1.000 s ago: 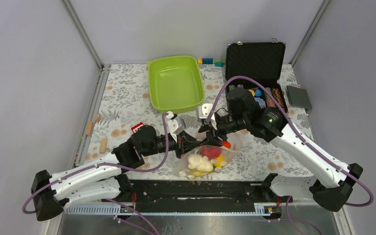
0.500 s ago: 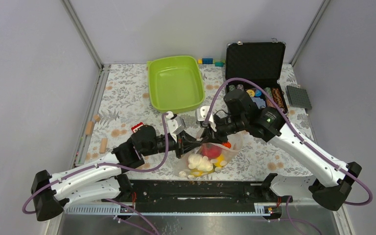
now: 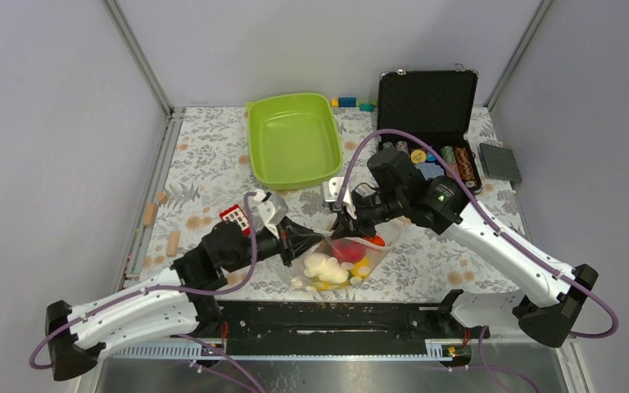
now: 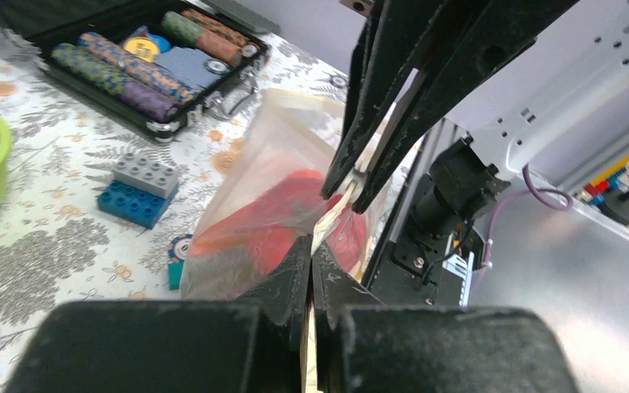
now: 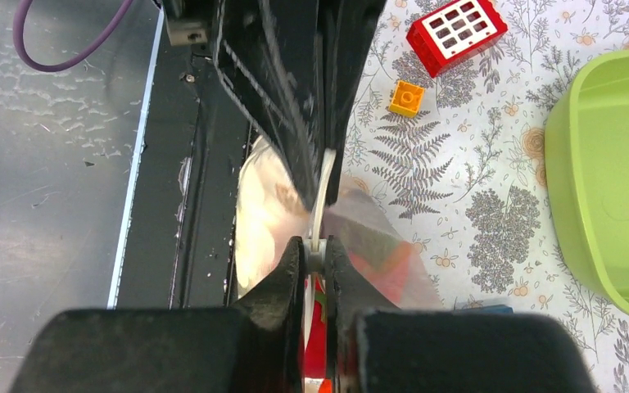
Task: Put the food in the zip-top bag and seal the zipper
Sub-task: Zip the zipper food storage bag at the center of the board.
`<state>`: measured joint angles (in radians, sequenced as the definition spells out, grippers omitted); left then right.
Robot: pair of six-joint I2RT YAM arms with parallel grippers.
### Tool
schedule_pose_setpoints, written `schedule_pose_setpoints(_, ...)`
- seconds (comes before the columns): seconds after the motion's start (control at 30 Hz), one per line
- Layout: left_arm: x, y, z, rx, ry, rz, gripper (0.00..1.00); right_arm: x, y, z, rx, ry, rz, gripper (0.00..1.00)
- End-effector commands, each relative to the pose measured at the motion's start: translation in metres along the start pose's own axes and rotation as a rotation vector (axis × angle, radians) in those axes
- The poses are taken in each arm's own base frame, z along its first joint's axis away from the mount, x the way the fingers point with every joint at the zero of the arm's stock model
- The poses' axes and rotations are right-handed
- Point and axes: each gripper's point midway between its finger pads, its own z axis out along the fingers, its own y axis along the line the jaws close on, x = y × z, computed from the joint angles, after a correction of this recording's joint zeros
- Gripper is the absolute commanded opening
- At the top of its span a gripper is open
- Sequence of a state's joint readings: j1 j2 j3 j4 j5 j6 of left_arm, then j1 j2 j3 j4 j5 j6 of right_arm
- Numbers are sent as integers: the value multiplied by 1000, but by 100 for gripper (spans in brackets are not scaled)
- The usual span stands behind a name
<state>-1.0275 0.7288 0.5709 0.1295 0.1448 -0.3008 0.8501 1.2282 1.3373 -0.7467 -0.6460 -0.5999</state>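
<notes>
The clear zip-top bag point(image 3: 340, 258) hangs near the table's front edge, held up by its mouth. Inside are toy food pieces: white point(image 3: 321, 266), red point(image 3: 346, 248) and yellow point(image 3: 361, 268). My left gripper point(image 3: 314, 243) is shut on the bag's mouth edge; the left wrist view shows its jaws point(image 4: 311, 246) pinching the film, with red food point(image 4: 270, 229) behind. My right gripper point(image 3: 346, 226) is shut on the zipper strip point(image 5: 320, 196) just right of the left one, its jaws point(image 5: 315, 247) closed on the white strip. The two grippers are nearly tip to tip.
A lime-green tray point(image 3: 293, 139) stands behind the bag. An open black case point(image 3: 426, 106) with poker chips is at the back right, with a grey baseplate point(image 3: 500, 161) beside it. A red block point(image 3: 233, 217) and wooden pieces point(image 3: 149, 214) lie left. Grey and blue blocks point(image 4: 141, 187) lie behind the bag.
The left gripper and the bag have shifted a little to the left. The left arm has drawn back leftward, and the left gripper keeps its hold on the mouth; the right one has just closed on it.
</notes>
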Motion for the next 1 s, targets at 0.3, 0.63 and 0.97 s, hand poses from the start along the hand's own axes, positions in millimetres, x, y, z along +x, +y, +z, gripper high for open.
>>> schedule_pose_setpoints(0.3,-19,67,-48,-415,-203,-138,0,26,-14,-5,88,140,43,0)
schedule_pose_setpoints(0.63,-13,130,-97,-859,-270,-214,0,44,-23,-11,191,185,71,0)
schedule_pose_setpoints(0.97,-10,153,-129,-1068,-329,-256,0,73,-37,-16,317,255,176,0)
